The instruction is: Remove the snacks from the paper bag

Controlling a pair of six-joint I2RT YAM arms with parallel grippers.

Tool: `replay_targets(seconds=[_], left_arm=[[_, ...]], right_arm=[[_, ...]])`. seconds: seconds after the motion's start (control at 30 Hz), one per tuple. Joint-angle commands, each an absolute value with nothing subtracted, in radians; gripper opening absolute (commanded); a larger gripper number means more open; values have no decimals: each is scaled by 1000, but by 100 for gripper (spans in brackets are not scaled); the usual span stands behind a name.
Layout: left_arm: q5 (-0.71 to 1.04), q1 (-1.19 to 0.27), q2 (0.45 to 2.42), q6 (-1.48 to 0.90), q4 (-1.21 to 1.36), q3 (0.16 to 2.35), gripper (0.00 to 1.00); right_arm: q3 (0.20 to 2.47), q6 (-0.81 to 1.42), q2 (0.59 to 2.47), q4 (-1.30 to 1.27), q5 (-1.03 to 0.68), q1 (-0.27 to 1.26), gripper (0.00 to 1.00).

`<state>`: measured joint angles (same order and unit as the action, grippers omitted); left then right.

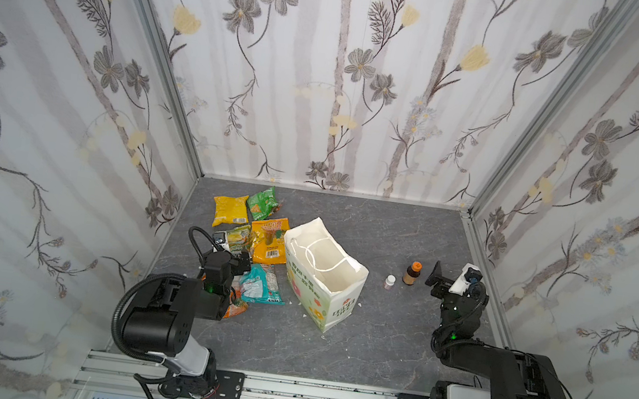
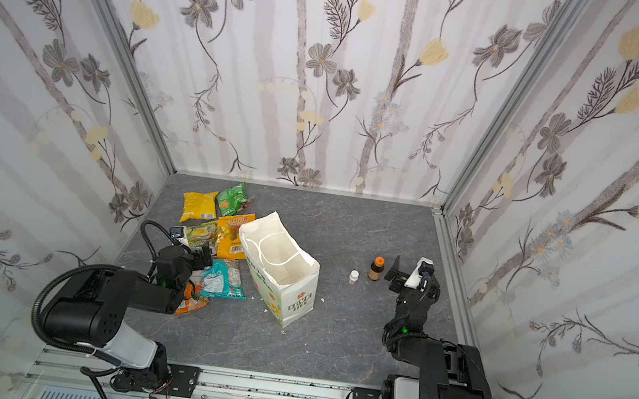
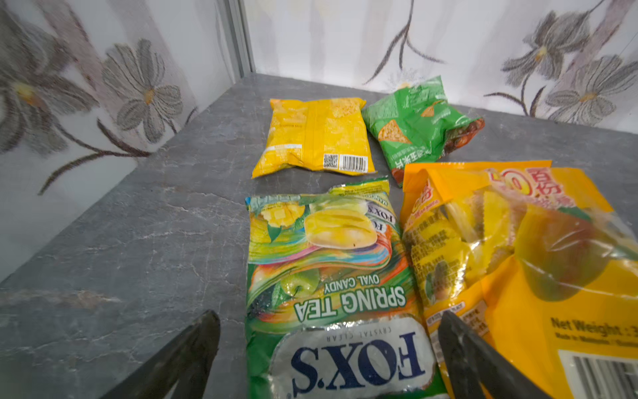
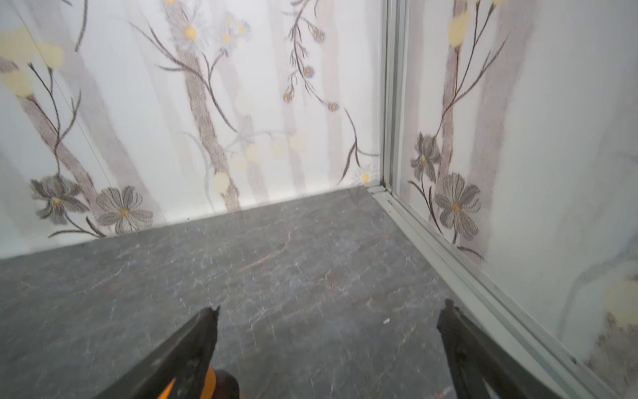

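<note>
FOXS packet point(image 3: 331, 276), lower centre: likely light, slippery foil; pinch its sealed edge. Left gripper point(image 3: 328, 316), right gripper point(image 4: 328, 307): released.

A grey marbled table point(image 1: 388, 235) bears a standing paper bag point(image 1: 324, 293), six snacks point(image 1: 229, 210) clustered just left of it in both top views, and two bottles point(image 1: 411, 274) well apart to its right.
</note>
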<state>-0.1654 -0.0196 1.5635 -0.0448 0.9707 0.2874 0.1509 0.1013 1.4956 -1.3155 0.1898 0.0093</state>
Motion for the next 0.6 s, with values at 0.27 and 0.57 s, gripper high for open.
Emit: replay_targets(seconds=[0.27, 0.57], left_arm=[[-196, -23, 1572, -42, 951, 371, 100], [-196, -23, 1571, -41, 953, 371, 100]], right_arm=[[179, 41, 1508, -1354, 163, 26, 100], [189, 35, 1511, -1337, 169, 31, 100]])
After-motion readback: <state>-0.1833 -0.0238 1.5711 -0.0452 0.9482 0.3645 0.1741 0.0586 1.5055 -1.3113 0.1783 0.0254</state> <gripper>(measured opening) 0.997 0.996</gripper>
